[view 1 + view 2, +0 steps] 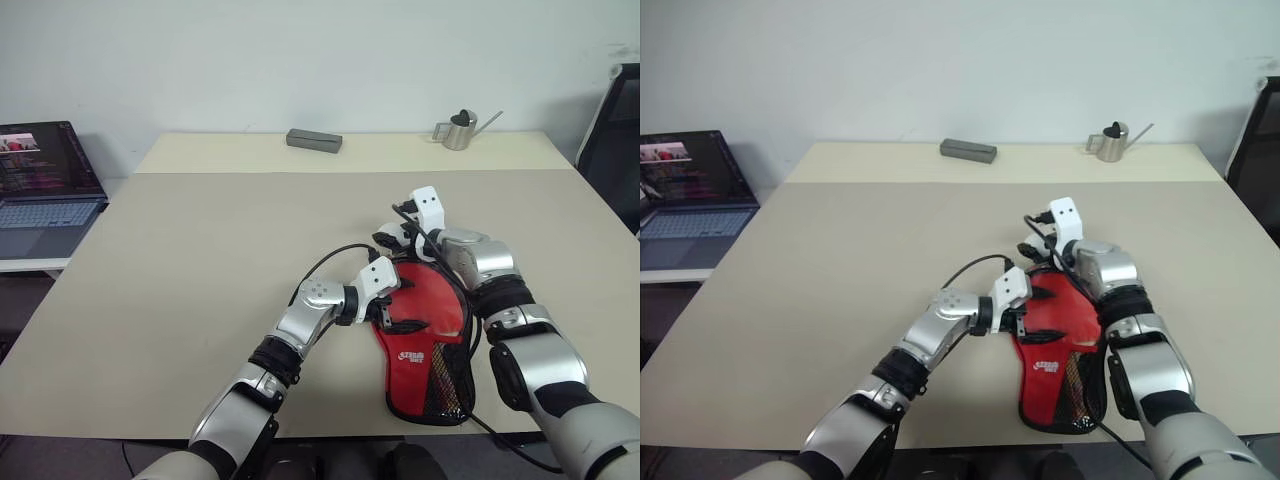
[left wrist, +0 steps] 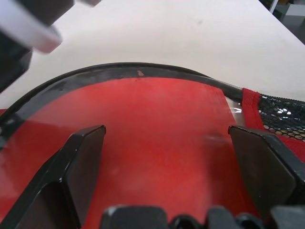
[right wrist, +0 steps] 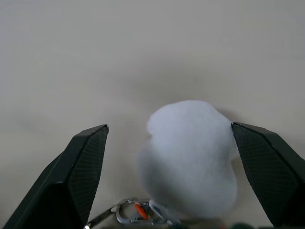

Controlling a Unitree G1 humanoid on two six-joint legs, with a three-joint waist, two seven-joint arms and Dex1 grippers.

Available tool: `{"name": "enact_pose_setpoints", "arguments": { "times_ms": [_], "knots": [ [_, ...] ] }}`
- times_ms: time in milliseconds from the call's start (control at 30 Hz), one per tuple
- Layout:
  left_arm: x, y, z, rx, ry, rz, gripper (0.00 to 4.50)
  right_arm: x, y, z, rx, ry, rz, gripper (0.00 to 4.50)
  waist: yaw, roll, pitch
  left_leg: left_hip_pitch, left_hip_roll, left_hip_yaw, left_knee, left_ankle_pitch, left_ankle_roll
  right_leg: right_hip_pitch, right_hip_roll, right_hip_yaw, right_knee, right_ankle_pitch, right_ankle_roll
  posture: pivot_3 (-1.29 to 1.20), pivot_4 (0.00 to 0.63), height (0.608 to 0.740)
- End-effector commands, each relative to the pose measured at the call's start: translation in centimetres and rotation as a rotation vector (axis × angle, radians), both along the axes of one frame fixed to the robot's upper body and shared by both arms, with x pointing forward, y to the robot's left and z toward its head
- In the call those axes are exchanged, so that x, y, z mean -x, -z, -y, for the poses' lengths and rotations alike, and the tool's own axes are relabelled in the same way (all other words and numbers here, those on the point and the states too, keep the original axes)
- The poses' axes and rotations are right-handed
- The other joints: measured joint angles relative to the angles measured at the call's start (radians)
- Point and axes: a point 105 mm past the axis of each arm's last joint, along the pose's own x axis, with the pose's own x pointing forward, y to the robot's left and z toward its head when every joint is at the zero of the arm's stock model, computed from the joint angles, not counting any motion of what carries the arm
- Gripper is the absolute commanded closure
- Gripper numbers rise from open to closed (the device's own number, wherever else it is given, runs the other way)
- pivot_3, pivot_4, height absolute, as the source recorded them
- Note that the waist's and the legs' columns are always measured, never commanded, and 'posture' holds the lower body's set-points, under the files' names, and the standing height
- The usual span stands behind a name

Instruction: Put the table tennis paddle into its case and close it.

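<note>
The left gripper (image 1: 392,318) hangs over the case (image 1: 430,350) with its two black fingers (image 2: 81,162) spread wide, the red panel showing between them and nothing gripped. The right gripper (image 1: 392,238) sits at the case's far, round end, its fingers also wide apart, with the white pompom (image 3: 188,157) lying on the table between them, loose and ungripped; a small metal clip (image 3: 136,212) shows just below it. The case lies flat near the table's (image 1: 200,250) front edge, its mesh pocket (image 1: 450,385) toward the robot. I cannot tell where the paddle is. Well beyond stand a grey box (image 1: 314,140) and a small metal watering can (image 1: 462,130); a laptop (image 1: 45,185) sits off to the left.
</note>
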Motion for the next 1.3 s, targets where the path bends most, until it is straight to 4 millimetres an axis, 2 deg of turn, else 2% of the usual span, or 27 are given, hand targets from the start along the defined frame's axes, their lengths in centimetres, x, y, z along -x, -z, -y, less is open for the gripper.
{"name": "enact_pose_setpoints", "arguments": {
  "times_ms": [33,167,367,533,600,833,1100,1300],
  "knots": [
    [0.2,0.4,0.1,-0.01,0.001,-0.007,0.01,-0.7,-1.2,-0.2,0.03,0.002,0.06,0.0,-0.001,0.0,0.0,0.0,0.0,0.0,0.0,0.0,0.0,0.0,0.0,0.0,0.0,0.0,0.0,0.0,0.15,0.74],
    [0.1,0.5,-0.1,-0.018,-0.007,-0.008,0.0,-1.0,-1.2,-0.1,0.096,-0.001,0.089,0.88,-0.01,0.001,0.0,0.0,0.0,0.0,0.0,0.0,0.0,0.0,0.0,0.0,0.001,0.0,0.0,0.0,0.15,0.74],
    [0.0,1.1,-0.3,-0.033,-0.018,-0.019,0.0,-1.5,-1.8,0.3,0.125,0.031,0.141,3.07,-0.014,0.001,0.0,0.0,0.0,0.001,0.001,0.0,0.0,-0.003,0.0,0.002,0.007,0.0,0.0,0.0,0.15,0.74],
    [-0.1,2.0,-1.0,-0.045,-0.038,-0.055,0.0,-1.5,-2.2,0.3,0.11,0.038,0.151,4.19,-0.015,0.001,0.0,0.0,0.0,0.001,0.001,0.0,-0.001,-0.004,0.0,0.002,0.01,0.0,0.0,0.0,0.15,0.74],
    [-0.3,2.7,-1.6,-0.058,-0.054,-0.075,0.0,-1.6,-2.5,0.5,0.101,0.047,0.158,4.31,-0.015,0.001,-0.001,0.0,0.0,0.001,0.002,0.0,-0.001,-0.005,0.0,0.002,0.011,0.0,0.0,0.0,0.15,0.74],
    [0.0,4.0,-2.3,-0.079,-0.051,-0.109,0.0,-1.8,-2.8,1.9,0.095,0.101,0.166,4.31,-0.016,0.002,-0.001,0.001,0.0,0.002,0.002,0.001,-0.001,-0.005,0.0,0.002,0.013,0.0,0.0,0.0,0.15,0.74],
    [0.9,5.0,-2.2,-0.087,-0.029,-0.148,0.0,-1.7,-2.1,5.9,0.126,0.205,0.15,4.31,-0.016,0.002,-0.002,0.001,0.0,0.002,0.002,0.001,-0.001,-0.004,0.0,0.002,0.013,0.0,-0.001,0.0,0.15,0.74],
    [1.1,5.5,-2.0,-0.101,-0.026,-0.159,0.0,-0.8,-1.7,7.8,0.139,0.225,0.139,4.32,-0.015,0.006,-0.005,0.002,0.0,0.002,0.002,0.001,-0.001,-0.004,0.0,0.002,0.012,0.0,-0.001,0.0,0.15,0.74]
  ]
}}
